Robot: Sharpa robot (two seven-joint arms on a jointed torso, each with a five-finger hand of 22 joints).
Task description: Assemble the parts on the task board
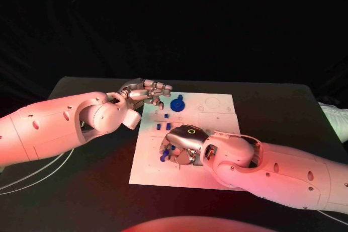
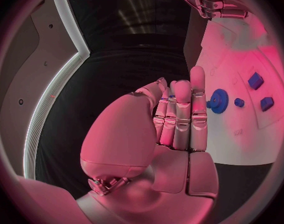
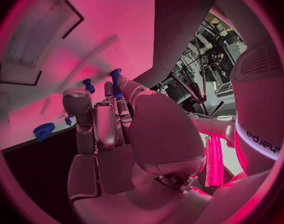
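Observation:
The white task board (image 1: pixel 218 141) lies in the middle of the black table. A blue gear (image 1: pixel 178 106) stands near its far left corner, with small blue parts (image 1: pixel 164 125) just nearer on the board. My left hand (image 1: pixel 149 91) hovers at that far left corner beside the gear (image 2: pixel 218 100), its fingers (image 2: pixel 182 109) partly open, and I see nothing in them. My right hand (image 1: pixel 185 144) is low over the board's near left part, among blue parts (image 1: pixel 167 154). Its thumb and a finger pinch a blue peg (image 3: pixel 116 79).
Two blue blocks (image 2: pixel 255 79) and a small blue stud (image 2: pixel 239 102) lie on the board nearer than the gear. Bare black table (image 1: pixel 87 191) surrounds the board on all sides. The board's right half (image 1: pixel 218 103) shows printed outlines and recesses.

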